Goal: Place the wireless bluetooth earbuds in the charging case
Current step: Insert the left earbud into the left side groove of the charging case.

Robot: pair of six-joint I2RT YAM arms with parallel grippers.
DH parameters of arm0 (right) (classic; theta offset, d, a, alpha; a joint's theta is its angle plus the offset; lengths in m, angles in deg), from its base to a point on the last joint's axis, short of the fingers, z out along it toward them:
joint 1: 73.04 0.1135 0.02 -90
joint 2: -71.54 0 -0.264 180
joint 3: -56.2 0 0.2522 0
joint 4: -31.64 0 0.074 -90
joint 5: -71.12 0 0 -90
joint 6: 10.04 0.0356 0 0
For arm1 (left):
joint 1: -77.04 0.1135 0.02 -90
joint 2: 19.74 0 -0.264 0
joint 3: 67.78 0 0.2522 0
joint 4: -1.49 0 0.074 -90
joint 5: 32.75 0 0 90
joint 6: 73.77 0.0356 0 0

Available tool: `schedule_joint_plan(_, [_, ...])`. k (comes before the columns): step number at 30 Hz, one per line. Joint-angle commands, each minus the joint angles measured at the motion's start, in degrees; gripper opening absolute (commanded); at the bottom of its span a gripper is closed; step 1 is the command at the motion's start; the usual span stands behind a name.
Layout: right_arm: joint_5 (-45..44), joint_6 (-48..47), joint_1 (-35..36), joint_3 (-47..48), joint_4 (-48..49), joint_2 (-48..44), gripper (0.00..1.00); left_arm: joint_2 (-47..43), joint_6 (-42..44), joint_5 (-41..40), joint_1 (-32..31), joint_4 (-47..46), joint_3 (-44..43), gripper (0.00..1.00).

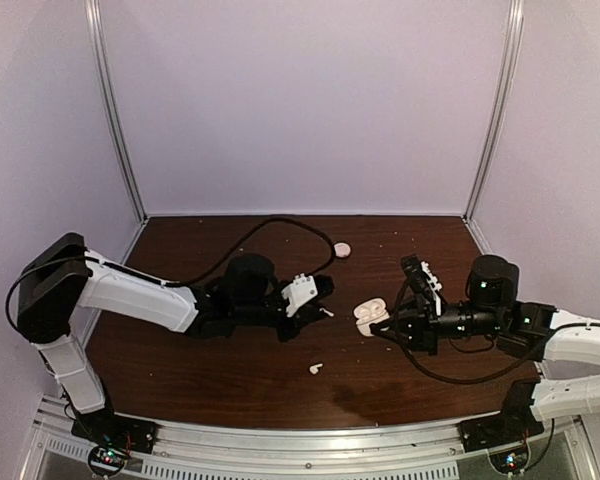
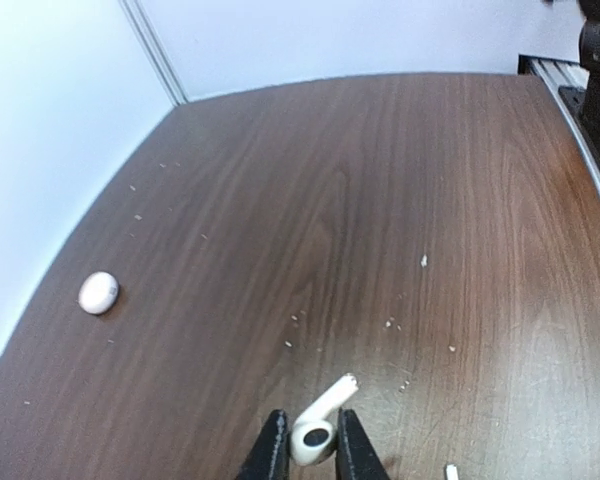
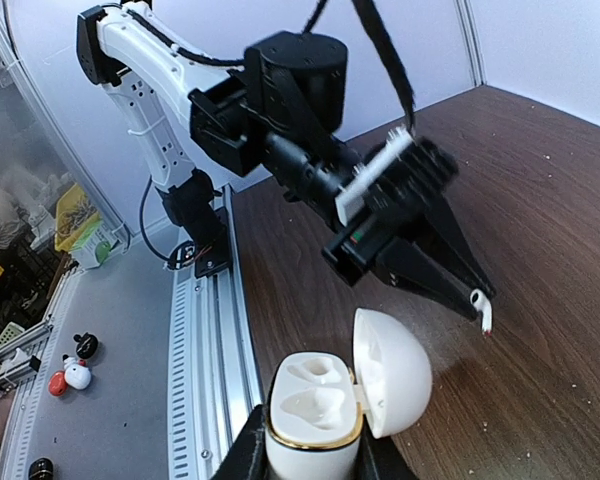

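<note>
Case: white, glossy, rounded case (image 3: 315, 425), gold-coloured band round the body's rim; sits right of table centre, up between the right claw's fingers.
Lid: domed lid (image 3: 392, 372), hinged open and tipped to one side, hollow inside faces the case.
Inside case: two moulded wells (image 3: 310, 398), smooth white, both bare.
Right claw: right claw (image 3: 315, 455) closed on the case body, a black finger pressed to each side.
Earbud: small white plastic earbud (image 2: 315, 435), rounded head w/ a dark oval patch and a short stem angled up and away; lifted off the table, just left of the case in the top view, apart from it.
Left claw: left claw (image 2: 308, 452) pinching the earbud's head between two black fingers, stem sticking out past the tips.
Second earbud: second earbud (image 1: 315, 368) lies on the table nearer the arm bases, well apart from both claws.
Disc: pale, round, flat-ish disc (image 2: 98, 292) near the far edge of the table, well apart from the rest.
Table: dark brown wood-grain table (image 2: 380, 200), matte, w/ small pale specks (image 2: 424, 261) scattered on it.
Cable: black cable (image 1: 250, 235) loops over the table behind the left arm.
</note>
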Motion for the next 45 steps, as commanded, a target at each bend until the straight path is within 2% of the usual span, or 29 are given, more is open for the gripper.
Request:
schedule_joint_plan(1, [1.0, -1.9, 0.0, -1.2, 8.0, 1.6, 0.0, -10.5, 1.9, -6.9, -1.9, 6.7, 1.3, 0.1])
schedule_joint_plan(7, [-0.6, -7.0, 1.4, -0.1, 10.1, 4.6, 0.0, -24.0, 4.2, -15.2, -7.1, 18.2, 1.5, 0.1])
schedule_joint_plan(13, [-2.9, -12.3, 3.5, 0.0, 12.3, 6.8, 0.0, -29.7, 7.7, -21.7, -14.0, 27.6, -1.2, 0.1])
schedule_joint_plan(19, [-2.8, -19.7, 5.9, 0.3, 13.7, 8.1, 0.0, -29.4, 11.6, -27.0, -18.9, 31.8, -4.3, 0.1])
schedule_joint_plan(29, [-6.6, -25.8, 8.9, 0.3, 15.4, 9.3, 0.0, -27.0, 16.5, -32.9, -24.2, 34.1, -6.8, 0.1])
schedule_joint_plan(45, [-7.9, -29.5, 11.8, 1.4, 14.4, 11.6, 0.0, -22.7, 18.8, -35.5, -26.1, 33.9, -9.6, 0.09])
